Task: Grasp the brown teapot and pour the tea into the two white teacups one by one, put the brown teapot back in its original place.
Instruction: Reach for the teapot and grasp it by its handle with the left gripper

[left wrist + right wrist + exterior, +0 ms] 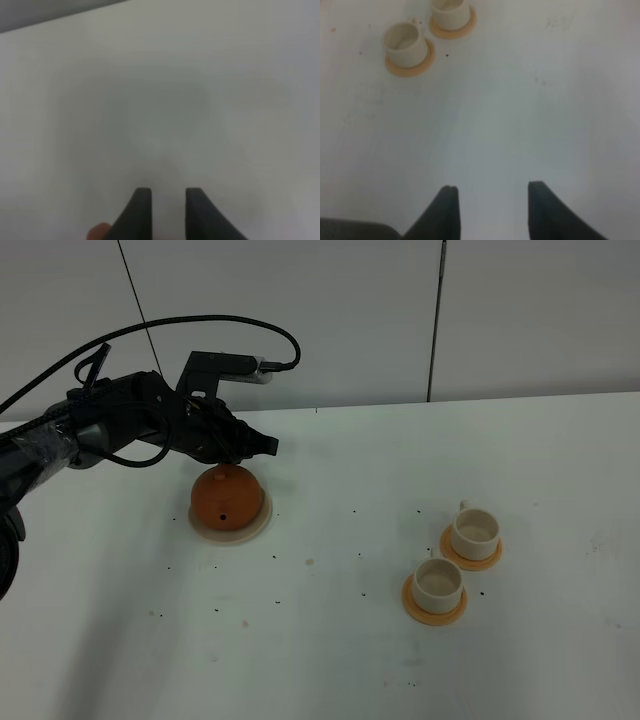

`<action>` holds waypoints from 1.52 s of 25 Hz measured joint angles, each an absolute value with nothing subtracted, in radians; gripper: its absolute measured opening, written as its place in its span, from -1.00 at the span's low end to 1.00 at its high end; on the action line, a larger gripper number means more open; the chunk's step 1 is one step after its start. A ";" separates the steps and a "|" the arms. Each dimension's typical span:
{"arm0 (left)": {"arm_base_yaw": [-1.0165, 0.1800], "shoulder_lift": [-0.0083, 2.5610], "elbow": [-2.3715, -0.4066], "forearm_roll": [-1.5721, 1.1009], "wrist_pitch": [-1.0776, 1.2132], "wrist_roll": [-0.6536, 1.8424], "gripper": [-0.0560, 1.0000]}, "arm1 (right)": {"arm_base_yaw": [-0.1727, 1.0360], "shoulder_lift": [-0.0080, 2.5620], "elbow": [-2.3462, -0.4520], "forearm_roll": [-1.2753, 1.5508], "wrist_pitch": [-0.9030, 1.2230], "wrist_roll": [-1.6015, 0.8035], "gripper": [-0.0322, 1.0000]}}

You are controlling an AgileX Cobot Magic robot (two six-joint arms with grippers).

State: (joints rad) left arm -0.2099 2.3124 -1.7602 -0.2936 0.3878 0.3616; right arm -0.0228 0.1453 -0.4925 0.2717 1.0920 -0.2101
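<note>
Teapot (228, 498) is sitting on its saucer (232, 538), at nine o'clock from the white teacups (474, 532), with the left gripper (268, 448) hovering at its twelve o'clock, jaws slightly parted, and the right gripper (492, 192) gaping wider, both empty.

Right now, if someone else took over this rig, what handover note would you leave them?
Left gripper: jaws parted, nothing seen between the tips, over the round reddish-brown clay teapot.
Right gripper: jaws partly open, empty, short of the cups.
The teapot sits on its flat cream-beige saucer. Two small cream-white teacups stand on orange round coasters off to the right.
Done: no tea visible in either cup, so probably nothing poured.
To do: grasp the teapot, pour into each cup, return it to the saucer.
</note>
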 joint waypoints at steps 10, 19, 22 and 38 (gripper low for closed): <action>-0.210 2.312 -1.760 -0.287 0.422 0.338 -0.45 | -0.023 0.145 -0.493 0.272 1.092 -0.210 -0.33; -0.167 2.286 -1.760 -0.272 0.466 0.291 -0.45 | -0.023 0.145 -0.493 0.272 1.092 -0.209 -0.33; -0.158 2.276 -1.760 -0.264 0.490 0.284 -0.45 | -0.023 0.145 -0.493 0.272 1.092 -0.209 -0.33; -0.160 2.270 -1.760 -0.237 0.496 0.258 -0.45 | -0.023 0.145 -0.493 0.272 1.092 -0.210 -0.33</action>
